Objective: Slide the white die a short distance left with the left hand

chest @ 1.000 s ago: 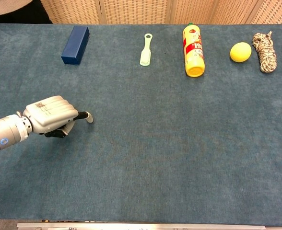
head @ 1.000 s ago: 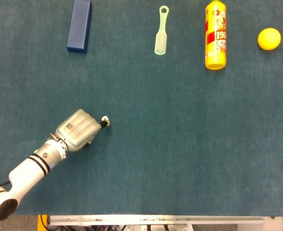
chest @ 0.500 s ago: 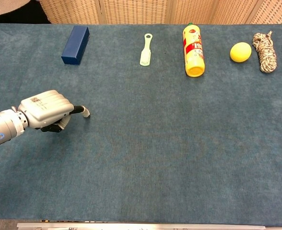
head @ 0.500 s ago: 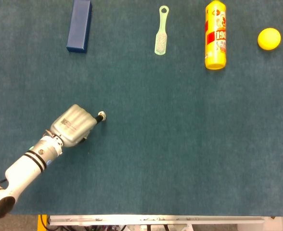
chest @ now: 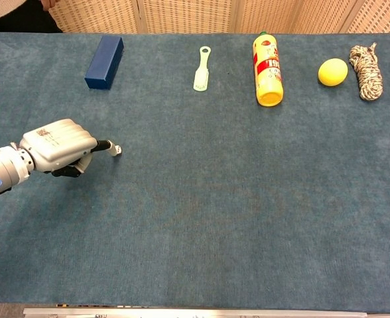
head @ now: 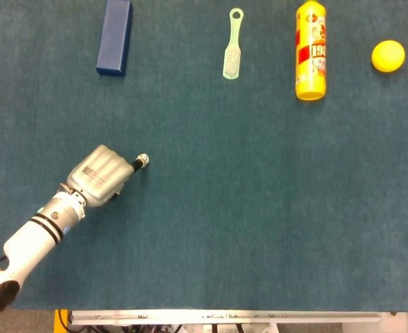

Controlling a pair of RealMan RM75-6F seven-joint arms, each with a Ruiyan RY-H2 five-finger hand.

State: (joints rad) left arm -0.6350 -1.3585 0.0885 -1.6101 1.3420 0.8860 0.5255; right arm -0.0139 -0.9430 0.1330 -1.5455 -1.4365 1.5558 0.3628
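Observation:
The white die (head: 143, 160) (chest: 117, 150) is a small white cube on the blue-green cloth, left of centre. My left hand (head: 100, 176) (chest: 58, 146) lies just left of it, knuckles up and fingers curled in. One dark finger is stretched out, and its fingertip (head: 136, 164) touches the die's left side. The hand holds nothing. How the fingertip bears on the die is too small to tell. My right hand does not show in either view.
Along the far edge lie a dark blue box (head: 114, 36), a pale green brush (head: 232, 46), a yellow bottle (head: 310, 50), a yellow ball (head: 388, 56) and a coil of rope (chest: 365, 61). The table's near edge (head: 225, 317) runs along the bottom.
My left hand has drawn back to the left and slightly toward the far edge. The die has moved the same way, staying at the fingertip.

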